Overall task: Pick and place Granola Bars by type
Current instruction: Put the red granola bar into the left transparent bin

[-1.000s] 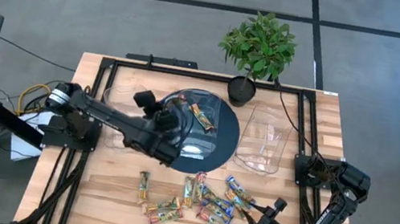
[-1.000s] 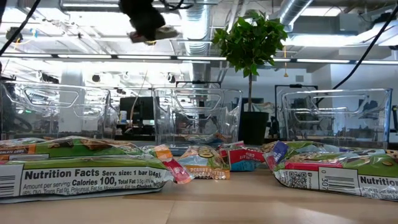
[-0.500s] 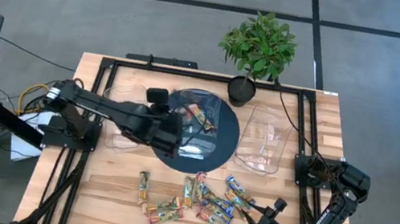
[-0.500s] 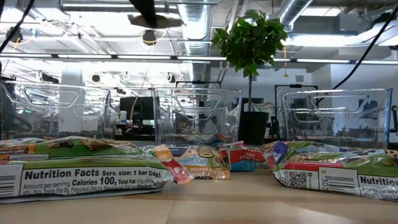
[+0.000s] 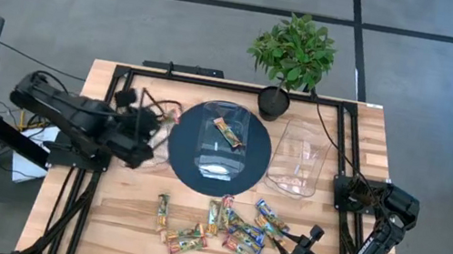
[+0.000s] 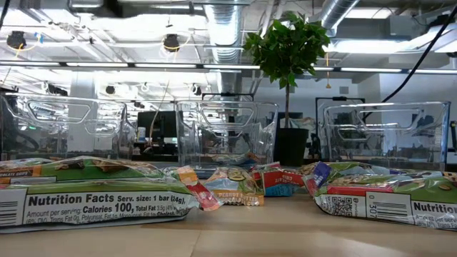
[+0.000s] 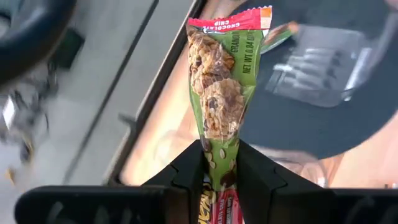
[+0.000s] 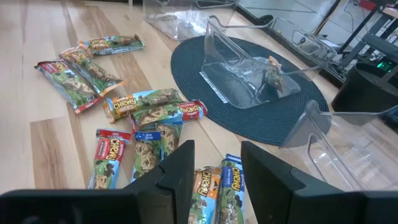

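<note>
Granola Bars (image 6: 235, 187) strewn across the table (image 6: 243, 232); three clear tubs (image 6: 226, 135) behind

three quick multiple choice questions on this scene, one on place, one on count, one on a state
1. Where is the loose pile of bars?
A. on the bare table in front of the mat
B. on the round mat
C. beside the plant pot

2. How many bars lie in the middle tub?
A. none
B. one
C. four

3. What is the left tool doing?
A. standing open and empty
B. gripping a tub rim
C. shut on a green bar

Key: 1 A, the high view shows the pile on wood, clear of the mat. 2 B, a single bar shows inside it. 3 C, the left wrist view shows the green bar clamped between the fingers.
</note>
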